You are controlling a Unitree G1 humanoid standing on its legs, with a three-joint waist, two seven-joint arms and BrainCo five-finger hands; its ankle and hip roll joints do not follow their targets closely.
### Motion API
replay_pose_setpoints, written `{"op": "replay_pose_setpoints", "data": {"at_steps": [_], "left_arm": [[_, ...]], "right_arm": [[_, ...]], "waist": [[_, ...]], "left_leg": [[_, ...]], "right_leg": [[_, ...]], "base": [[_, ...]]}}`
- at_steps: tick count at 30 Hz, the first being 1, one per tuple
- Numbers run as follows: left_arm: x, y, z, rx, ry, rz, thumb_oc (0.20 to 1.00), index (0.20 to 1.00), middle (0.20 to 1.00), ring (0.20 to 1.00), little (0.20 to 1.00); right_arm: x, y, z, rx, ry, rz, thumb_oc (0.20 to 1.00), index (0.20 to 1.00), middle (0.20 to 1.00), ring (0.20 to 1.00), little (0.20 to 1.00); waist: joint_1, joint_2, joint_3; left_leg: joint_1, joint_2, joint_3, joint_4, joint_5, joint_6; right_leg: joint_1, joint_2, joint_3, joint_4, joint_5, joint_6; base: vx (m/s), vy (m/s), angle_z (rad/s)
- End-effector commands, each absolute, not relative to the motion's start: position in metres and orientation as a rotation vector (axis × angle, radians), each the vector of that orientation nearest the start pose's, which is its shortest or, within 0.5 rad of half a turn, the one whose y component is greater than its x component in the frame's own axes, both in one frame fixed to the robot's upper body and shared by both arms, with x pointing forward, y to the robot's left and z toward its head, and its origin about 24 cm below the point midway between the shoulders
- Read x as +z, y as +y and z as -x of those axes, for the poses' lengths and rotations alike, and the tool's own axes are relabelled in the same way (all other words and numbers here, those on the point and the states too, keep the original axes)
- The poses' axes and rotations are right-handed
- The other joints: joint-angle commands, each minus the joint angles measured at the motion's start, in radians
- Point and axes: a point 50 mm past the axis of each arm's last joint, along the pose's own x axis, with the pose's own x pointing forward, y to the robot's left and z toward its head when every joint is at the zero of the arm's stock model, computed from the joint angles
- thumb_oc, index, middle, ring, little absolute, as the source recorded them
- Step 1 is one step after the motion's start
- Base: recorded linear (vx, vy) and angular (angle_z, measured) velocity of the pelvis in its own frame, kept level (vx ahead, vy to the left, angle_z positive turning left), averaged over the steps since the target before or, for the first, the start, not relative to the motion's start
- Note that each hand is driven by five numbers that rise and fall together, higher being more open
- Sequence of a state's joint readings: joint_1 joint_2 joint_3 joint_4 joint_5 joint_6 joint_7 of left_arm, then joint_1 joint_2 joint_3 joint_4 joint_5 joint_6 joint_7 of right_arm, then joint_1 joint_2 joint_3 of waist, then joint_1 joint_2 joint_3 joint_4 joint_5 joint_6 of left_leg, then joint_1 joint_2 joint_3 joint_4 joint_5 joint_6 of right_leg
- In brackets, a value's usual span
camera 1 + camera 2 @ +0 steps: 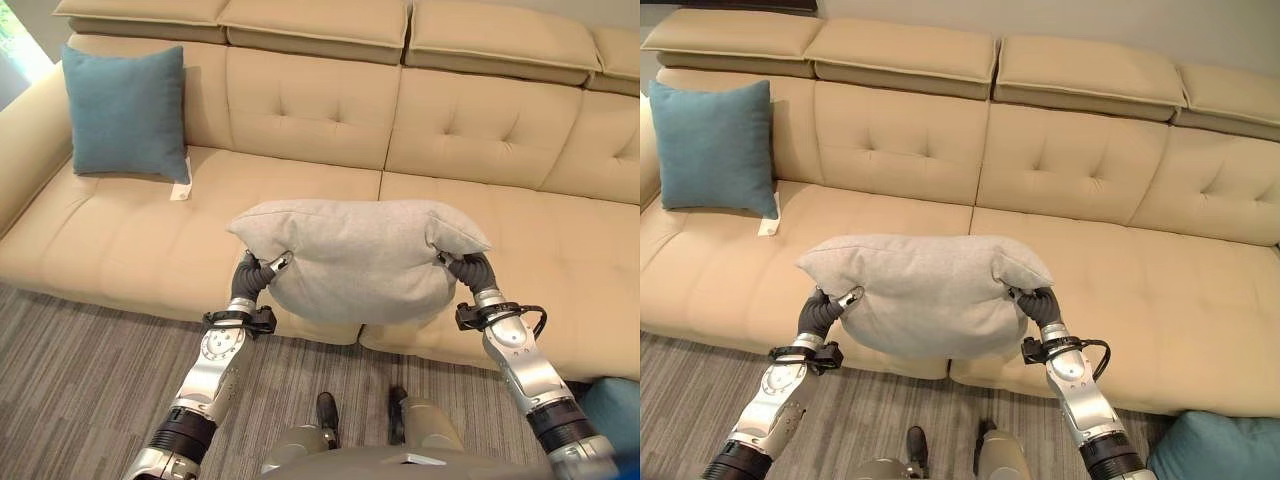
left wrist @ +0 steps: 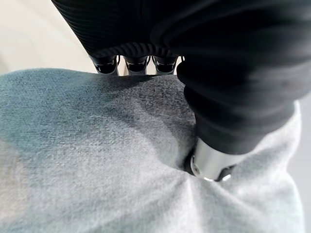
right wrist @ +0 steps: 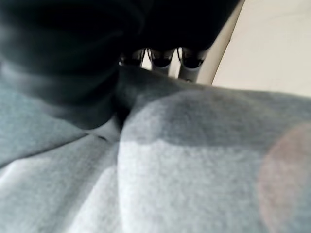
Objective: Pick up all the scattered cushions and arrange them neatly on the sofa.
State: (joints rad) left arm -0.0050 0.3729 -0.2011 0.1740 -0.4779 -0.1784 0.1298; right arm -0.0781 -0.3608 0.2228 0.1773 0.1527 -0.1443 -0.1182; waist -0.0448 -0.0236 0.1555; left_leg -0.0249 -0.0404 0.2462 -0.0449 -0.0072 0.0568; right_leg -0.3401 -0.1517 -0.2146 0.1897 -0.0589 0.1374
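Note:
A light grey cushion (image 1: 358,258) hangs in the air over the front edge of the beige sofa (image 1: 120,235), held at both ends. My left hand (image 1: 253,274) pinches its left corner, thumb (image 2: 214,162) pressed into the cloth and fingers (image 2: 136,64) curled behind. My right hand (image 1: 471,268) grips the right corner the same way, its fingers (image 3: 160,59) behind the grey cushion (image 3: 194,165). A teal cushion (image 1: 126,112) stands upright against the backrest at the sofa's left end. Another teal cushion (image 1: 1215,448) lies on the floor at the lower right.
A small white tag (image 1: 181,187) lies on the seat beside the upright teal cushion. The middle and right seats (image 1: 560,260) are bare. Grey striped carpet (image 1: 80,380) runs in front of the sofa.

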Motion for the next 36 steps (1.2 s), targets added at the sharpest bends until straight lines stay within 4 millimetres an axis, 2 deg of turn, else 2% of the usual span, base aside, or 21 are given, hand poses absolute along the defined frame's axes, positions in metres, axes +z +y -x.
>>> {"op": "replay_pose_setpoints", "data": {"at_steps": [1,6,7,9,11,12,14,15,16,19,21,26,29,30,32,36], "left_arm": [[0.055,0.164,-0.253,-0.143,-0.146,0.111,0.200,0.200,0.200,0.200,0.200],[0.051,0.161,-0.250,-0.152,-0.128,0.139,0.200,0.200,0.200,0.200,0.200],[0.049,0.159,-0.250,-0.157,-0.119,0.152,0.200,0.200,0.200,0.200,0.200],[0.050,0.156,-0.251,-0.166,-0.121,0.160,0.200,0.200,0.200,0.200,0.200],[0.052,0.156,-0.252,-0.165,-0.129,0.163,0.200,0.200,0.200,0.200,0.200],[0.053,0.156,-0.253,-0.159,-0.133,0.162,0.200,0.200,0.200,0.200,0.200],[0.053,0.157,-0.253,-0.156,-0.134,0.161,0.200,0.200,0.200,0.200,0.200],[0.052,0.159,-0.252,-0.146,-0.127,0.155,0.200,0.200,0.200,0.200,0.200],[0.052,0.161,-0.251,-0.136,-0.127,0.152,0.200,0.200,0.200,0.200,0.200],[0.054,0.163,-0.251,-0.108,-0.136,0.156,0.200,0.200,0.200,0.200,0.200],[0.052,0.163,-0.250,-0.116,-0.132,0.150,0.200,0.200,0.200,0.200,0.200],[0.060,0.173,-0.252,-0.097,-0.163,0.105,0.200,0.200,0.200,0.200,0.200],[0.065,0.180,-0.254,-0.065,-0.187,0.096,0.200,0.200,0.200,0.200,0.200],[0.074,0.181,-0.259,-0.055,-0.221,0.088,0.200,0.200,0.200,0.200,0.200],[0.076,0.180,-0.261,-0.056,-0.231,0.085,0.200,0.200,0.200,0.200,0.200],[0.104,0.175,-0.280,-0.041,-0.343,0.045,0.200,0.200,0.200,0.200,0.200]], "right_arm": [[0.075,-0.164,-0.277,0.130,-0.239,0.156,0.200,0.200,0.200,0.200,0.200],[0.073,-0.169,-0.273,0.131,-0.229,0.165,0.200,0.200,0.200,0.200,0.200],[0.070,-0.174,-0.270,0.123,-0.214,0.168,0.200,0.200,0.200,0.200,0.200],[0.070,-0.178,-0.267,0.115,-0.213,0.175,0.200,0.200,0.200,0.200,0.200],[0.071,-0.181,-0.266,0.108,-0.213,0.175,0.200,0.200,0.200,0.200,0.200],[0.071,-0.184,-0.267,0.102,-0.206,0.177,0.200,0.200,0.200,0.200,0.200],[0.071,-0.185,-0.268,0.097,-0.205,0.180,0.200,0.200,0.200,0.200,0.200],[0.070,-0.185,-0.267,0.094,-0.204,0.184,0.200,0.200,0.200,0.200,0.200],[0.070,-0.186,-0.267,0.087,-0.203,0.187,0.200,0.200,0.200,0.200,0.200],[0.070,-0.188,-0.268,0.064,-0.201,0.188,0.200,0.200,0.200,0.200,0.200],[0.070,-0.190,-0.266,0.064,-0.203,0.209,0.200,0.200,0.200,0.200,0.200],[0.076,-0.188,-0.270,0.062,-0.220,0.213,0.200,0.200,0.200,0.200,0.200],[0.079,-0.188,-0.272,0.041,-0.235,0.217,0.200,0.200,0.200,0.200,0.200],[0.085,-0.187,-0.276,0.023,-0.261,0.224,0.200,0.200,0.200,0.200,0.200],[0.088,-0.186,-0.278,0.020,-0.273,0.228,0.200,0.200,0.200,0.200,0.200],[0.116,-0.172,-0.296,0.019,-0.386,0.261,0.200,0.200,0.200,0.200,0.200]], "waist": [[-0.010,-0.028,-0.050],[-0.015,-0.030,-0.071],[-0.024,-0.030,-0.078],[-0.029,-0.035,-0.072],[-0.028,-0.035,-0.062],[-0.015,-0.045,-0.050],[-0.011,-0.048,-0.050],[-0.004,-0.060,-0.050],[0.006,-0.055,-0.046],[0.015,-0.041,-0.044],[0.009,-0.016,-0.067],[0.013,-0.013,-0.088],[0.016,-0.017,-0.098],[0.013,-0.018,-0.104],[0.013,-0.018,-0.105],[0.012,-0.017,-0.101]], "left_leg": [[0.024,0.020,-0.089,0.097,-0.116,-0.056],[0.057,0.037,-0.104,0.110,-0.141,-0.081],[0.054,0.058,-0.102,0.142,-0.148,-0.106],[0.018,0.082,-0.103,0.249,-0.128,-0.126],[-0.022,0.093,-0.115,0.348,-0.108,-0.136],[-0.084,0.089,-0.137,0.390,-0.092,-0.131],[-0.103,0.088,-0.146,0.382,-0.102,-0.126],[-0.132,0.095,-0.161,0.338,-0.105,-0.124],[-0.152,0.109,-0.194,0.262,-0.050,-0.138],[-0.172,0.133,-0.223,0.187,0.019,-0.165],[-0.111,0.139,-0.213,0.115,0.017,-0.168],[-0.044,0.106,-0.174,0.127,-0.041,-0.132],[-0.031,0.093,-0.141,0.135,-0.067,-0.113],[-0.026,0.088,-0.127,0.126,-0.074,-0.105],[-0.025,0.087,-0.124,0.123,-0.075,-0.104],[-0.036,0.083,-0.105,0.103,-0.073,-0.098]], "right_leg": [[0.145,0.048,0.025,-0.138,0.099,0.011],[0.197,0.060,0.021,-0.167,0.097,-0.011],[0.220,0.066,0.018,-0.172,0.080,-0.023],[0.247,0.069,0.008,-0.173,0.064,-0.041],[0.271,0.078,0.001,-0.176,0.048,-0.061],[0.289,0.076,0.008,-0.176,0.034,-0.073],[0.296,0.075,0.011,-0.181,0.029,-0.071],[0.308,0.073,0.020,-0.183,0.021,-0.067],[0.323,0.083,0.034,-0.184,0.010,-0.064],[0.350,0.087,0.058,-0.178,-0.016,-0.063],[0.368,0.084,0.064,-0.176,-0.025,-0.057],[0.396,0.033,0.107,-0.172,-0.014,-0.031],[0.389,0.015,0.137,-0.174,-0.002,-0.015],[0.381,0.009,0.145,-0.182,0.005,-0.008],[0.377,0.007,0.148,-0.185,0.008,-0.005],[0.348,0.007,0.162,-0.207,0.032,0.005]], "base": [[0.17,-0.100,0.05],[0.18,-0.162,0.24],[0.21,-0.229,0.09],[0.15,-0.204,0.33],[0.10,-0.136,0.33],[0.10,-0.086,-0.04],[0.11,-0.035,-0.07],[0.19,0.022,-0.12],[0.23,0.038,-0.16],[0.17,0.121,-0.41],[0.23,0.235,-0.34],[0.17,0.220,-0.28],[0.11,0.163,-0.40],[0.10,0.130,-0.41],[0.04,0.054,-0.26],[0.01,0.025,-0.19]]}}
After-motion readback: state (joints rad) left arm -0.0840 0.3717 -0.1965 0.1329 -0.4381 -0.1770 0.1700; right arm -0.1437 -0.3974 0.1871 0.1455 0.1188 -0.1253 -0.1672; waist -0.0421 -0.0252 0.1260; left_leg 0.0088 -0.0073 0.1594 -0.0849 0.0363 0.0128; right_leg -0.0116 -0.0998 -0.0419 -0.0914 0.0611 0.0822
